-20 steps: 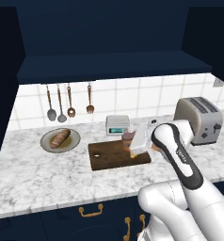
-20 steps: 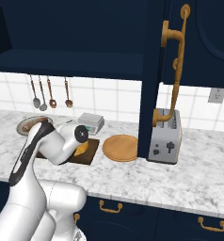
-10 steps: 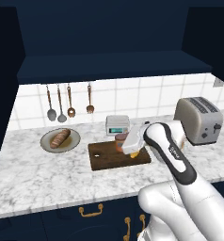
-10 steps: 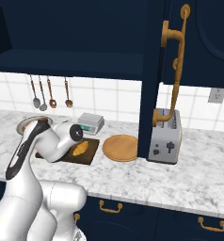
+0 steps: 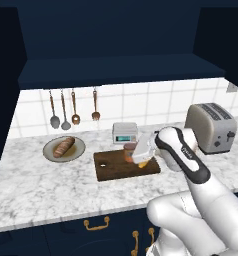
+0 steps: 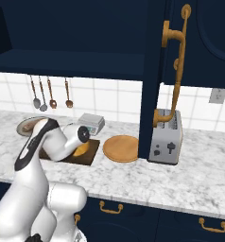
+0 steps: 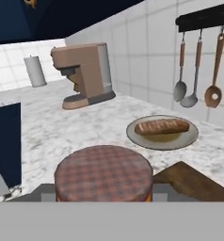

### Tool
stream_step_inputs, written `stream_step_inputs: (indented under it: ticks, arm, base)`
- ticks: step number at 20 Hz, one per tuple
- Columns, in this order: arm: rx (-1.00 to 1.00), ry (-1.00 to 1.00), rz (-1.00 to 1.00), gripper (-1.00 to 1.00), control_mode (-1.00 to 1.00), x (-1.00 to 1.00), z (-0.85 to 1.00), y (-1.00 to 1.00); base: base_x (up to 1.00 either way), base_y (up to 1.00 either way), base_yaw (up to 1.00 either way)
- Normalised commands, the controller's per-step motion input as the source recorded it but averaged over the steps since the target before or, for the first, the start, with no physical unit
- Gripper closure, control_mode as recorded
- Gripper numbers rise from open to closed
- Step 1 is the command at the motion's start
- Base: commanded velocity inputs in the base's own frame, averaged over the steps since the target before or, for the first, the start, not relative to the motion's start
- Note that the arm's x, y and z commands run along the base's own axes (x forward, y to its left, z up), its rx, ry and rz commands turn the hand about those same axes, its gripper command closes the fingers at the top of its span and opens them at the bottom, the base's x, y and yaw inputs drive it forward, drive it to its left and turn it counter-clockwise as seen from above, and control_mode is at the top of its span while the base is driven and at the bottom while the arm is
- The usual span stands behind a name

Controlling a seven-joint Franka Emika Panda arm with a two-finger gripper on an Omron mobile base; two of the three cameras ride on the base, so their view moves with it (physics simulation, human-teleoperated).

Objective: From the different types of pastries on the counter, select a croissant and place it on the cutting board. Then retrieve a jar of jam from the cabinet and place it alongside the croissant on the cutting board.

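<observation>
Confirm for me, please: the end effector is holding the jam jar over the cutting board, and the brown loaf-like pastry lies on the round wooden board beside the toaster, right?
Not quite. The loaf-like pastry lies on the grey plate left of the cutting board, as the left base view shows. The end effector does hold the jam jar over the board.

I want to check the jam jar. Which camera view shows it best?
The hand view: the jam jar is close, its checked lid facing the camera. The left base view shows it small beside the gripper above the cutting board. In the right base view I cannot make it out.
</observation>
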Motion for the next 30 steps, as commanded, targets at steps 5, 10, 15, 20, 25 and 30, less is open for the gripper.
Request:
stream_step_inputs:
  ticks: [5, 10, 15, 20, 25, 30]
  arm:
    - [0.07, -0.12, -0.01, 1.0, -1.0, 0.0, -0.93, 0.11]
    - [0.15, -0.23, -0.01, 1.0, -1.0, 0.0, -1.0, 0.35]
    - [0.12, -0.11, -0.01, 1.0, -1.0, 0.0, -0.52, 0.04]
    - [0.03, 0.0, -0.01, 1.0, -1.0, 0.0, 0.0, 0.03]
    - [0.0, 0.06, -0.03, 1.0, -1.0, 0.0, 0.0, 0.24]
    - [0.0, 0.02, 0.0, 1.0, -1.0, 0.0, -0.07, 0.14]
  base:
    - [0.0, 0.0, 0.0]
    - [0.0, 0.0, 0.0]
    - [0.0, 0.0, 0.0]
    - [0.0, 0.0, 0.0]
    - [0.0, 0.0, 0.0]
    - [0.0, 0.0, 0.0]
